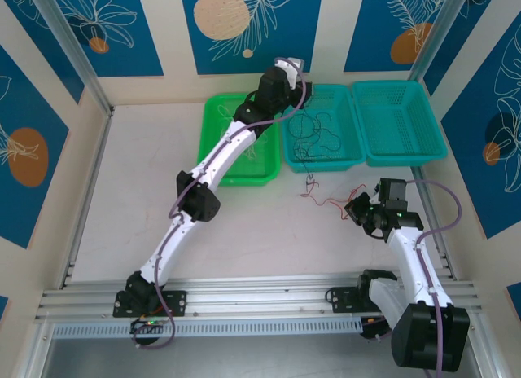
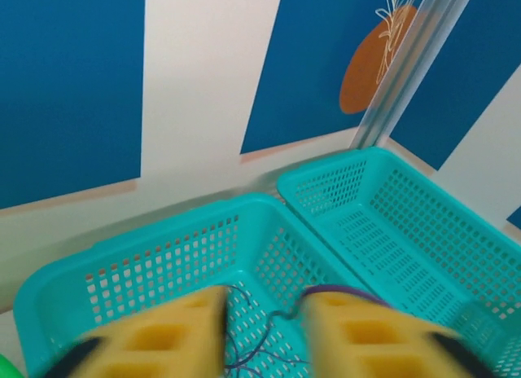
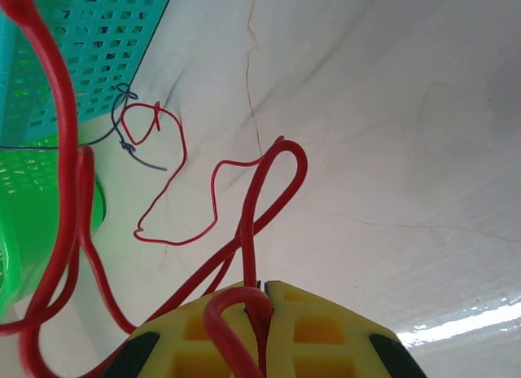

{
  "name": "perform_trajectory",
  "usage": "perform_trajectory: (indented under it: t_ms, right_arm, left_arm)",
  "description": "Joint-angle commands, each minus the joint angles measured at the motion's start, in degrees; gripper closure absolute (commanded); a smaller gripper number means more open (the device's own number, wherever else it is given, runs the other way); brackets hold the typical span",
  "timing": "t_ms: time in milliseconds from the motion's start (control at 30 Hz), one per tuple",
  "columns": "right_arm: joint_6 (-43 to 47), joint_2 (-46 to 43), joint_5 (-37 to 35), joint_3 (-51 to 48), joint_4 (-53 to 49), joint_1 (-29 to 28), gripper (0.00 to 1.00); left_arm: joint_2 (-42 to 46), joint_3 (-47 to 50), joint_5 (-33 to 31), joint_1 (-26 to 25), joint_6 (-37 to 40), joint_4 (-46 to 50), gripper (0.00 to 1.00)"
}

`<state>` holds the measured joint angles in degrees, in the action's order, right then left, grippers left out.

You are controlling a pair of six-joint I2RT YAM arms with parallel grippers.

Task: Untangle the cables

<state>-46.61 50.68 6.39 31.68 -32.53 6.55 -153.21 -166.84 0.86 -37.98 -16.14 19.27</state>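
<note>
Right gripper clamped on red cable trailing across table; left gripper agape above tangled cables in teal basket; risk: pulling tightens knot with dark wire.

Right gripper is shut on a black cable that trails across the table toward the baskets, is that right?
Not quite: the cable is red, not black. The right wrist view shows the right gripper shut on a red cable that trails across the table toward the baskets.
</note>
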Motion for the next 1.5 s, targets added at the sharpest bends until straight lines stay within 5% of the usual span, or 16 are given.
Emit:
perform_trajectory:
  t_ms: [0,133,300,633,700,767,867,967,1100,1300,1467]
  right_arm:
    - [0.4,-0.7,1.0,0.8,-1.6,-0.2,1.0]
    - [1.5,-0.7,1.6,1.0,-1.6,-0.3,1.0]
    - [7.5,0.6,2.2,2.5,-2.3,-3.0,1.0]
    - [5.1,7.6,-3.1,-1.1,0.4,-32.0,0.87]
    - [4.0,8.9,-4.1,-1.5,0.9,-37.3,0.8]
    - [4.2,9.4,-7.1,0.1,-1.9,-40.8,0.62]
    - [5.7,6.3,-13.4,4.2,-9.4,-41.4,0.31]
    - [8.4,0.7,-18.0,7.6,-12.2,-39.2,0.19]
    - [14.5,-0.3,-18.7,12.0,-8.2,-34.5,0.19]
    - [20.7,13.1,-19.1,18.1,4.3,-35.8,0.24]
    - [25.0,27.6,-29.1,20.0,15.7,-39.0,0.38]
  left_arm:
    - [-0.4,0.8,-3.1,0.8,-1.4,-0.5,0.33]
    - [-0.3,-3.6,-2.6,0.8,-0.8,6.2,0.06]
    - [2.4,-9.9,-4.9,0.2,3.1,15.8,0.01]
    - [9.5,-14.2,2.4,-1.1,5.2,24.5,0.02]
    - [11.2,-14.2,3.8,-1.9,5.6,24.8,0.02]
    - [13.2,-14.2,4.6,-2.9,6.3,25.7,0.02]
    - [16.4,-14.2,5.9,-4.2,7.8,28.1,0.02]
    - [19.4,-14.2,8.7,-5.6,10.0,31.0,0.02]
    - [22.8,-14.2,11.5,-7.9,13.7,36.4,0.01]
    - [30.6,-9.0,14.1,-9.1,14.0,40.2,0.01]
    - [44.2,13.1,12.8,-10.6,15.1,32.5,0.01]
